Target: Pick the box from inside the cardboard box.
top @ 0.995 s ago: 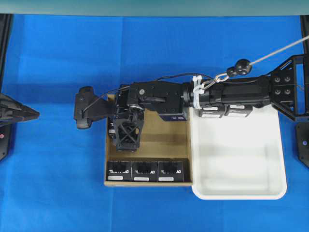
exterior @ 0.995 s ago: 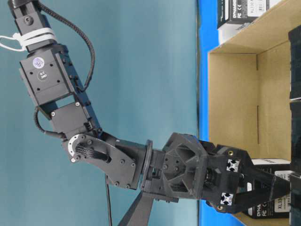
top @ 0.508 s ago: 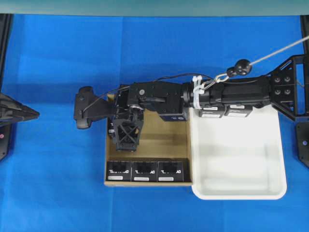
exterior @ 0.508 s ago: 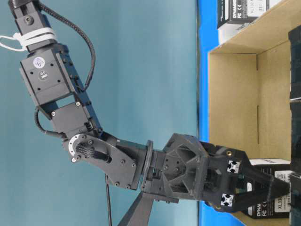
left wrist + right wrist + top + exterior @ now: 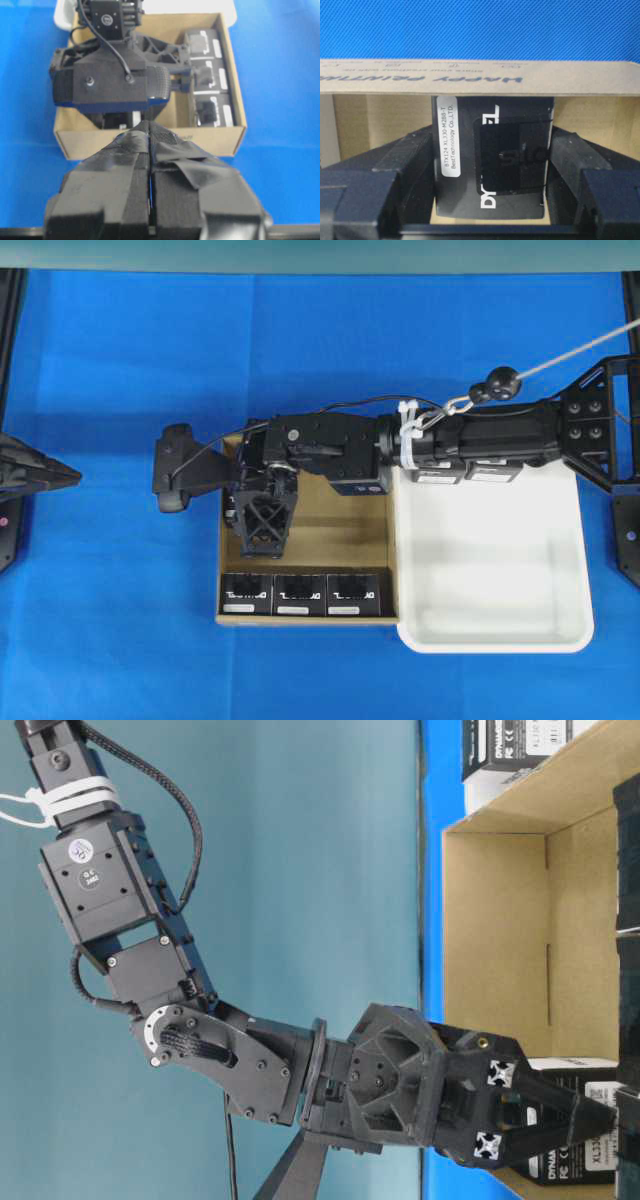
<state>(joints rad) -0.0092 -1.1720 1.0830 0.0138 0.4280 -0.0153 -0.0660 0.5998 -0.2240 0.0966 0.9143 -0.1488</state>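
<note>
Straddling the box (image 5: 492, 157), the right gripper (image 5: 492, 165) is recorded with one finger (image 5: 407, 160) at the label-strip side and the other at the opposite side.

- Item: the box, black, white lettering; seated on the floor of the cardboard box (image 5: 340, 525), close against the wall farthest from the white tray (image 5: 490, 560).
- Key relation: the item lies directly between the fingers, not ahead of or beside them. In the right wrist view its printed face is seen to squarely face the palm between the fingers, so the pinch is applied across its width.
- Finger state, right: apart by about the carton's width, flanking its two sides. Firm contact cannot be confirmed; the grip is judged nearly made.
- Finger state, left gripper (image 5: 150, 165): pressed together, nothing held; parked outside the cardboard box, well apart from the item.
- Nearer arm: the right.
- Neighbours: three like cartons (image 5: 298, 594) are ranged along one adjacent wall, clear of the fingers.
- Next move, judged: final pinch, then a straight lift.
</note>
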